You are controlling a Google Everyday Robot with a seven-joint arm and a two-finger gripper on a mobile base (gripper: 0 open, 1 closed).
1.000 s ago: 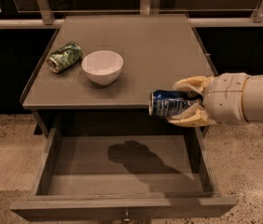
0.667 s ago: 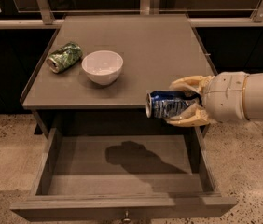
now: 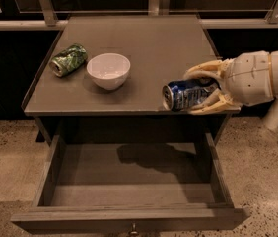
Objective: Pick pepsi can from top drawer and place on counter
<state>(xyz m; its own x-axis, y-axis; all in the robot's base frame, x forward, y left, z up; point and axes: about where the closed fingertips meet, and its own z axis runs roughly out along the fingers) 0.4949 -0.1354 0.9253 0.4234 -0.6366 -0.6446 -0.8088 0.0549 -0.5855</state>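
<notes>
Your gripper (image 3: 192, 93) was pinched across the pepsi can (image 3: 181, 96), one pale finger (image 3: 203, 72) over the barrel and the other under it, so the can lay on its side with its silver end turned toward the left edge. You held it right at the front edge of the counter (image 3: 154, 43), near the front right corner. Its underside hung clear above the surface. By its look, the can was probably light and thin-walled, with a dent showing in its side, so a hard squeeze could well have buckled it further. Its smooth painted skin also looked likely to slip under a loose grip. The middle of the barrel, where you had it, seemed the sound place to hold, since the ends are stiffer but narrower. Set down on its side, it looked free to roll, and the front edge was close, so I judged a spot further back on the counter to be safer. Directly below, the top drawer (image 3: 129, 216) stood pulled open. The white bowl (image 3: 108, 70) sat left of the middle, and the green can (image 3: 69, 59) lay near the left edge, both well apart from your gripper.
</notes>
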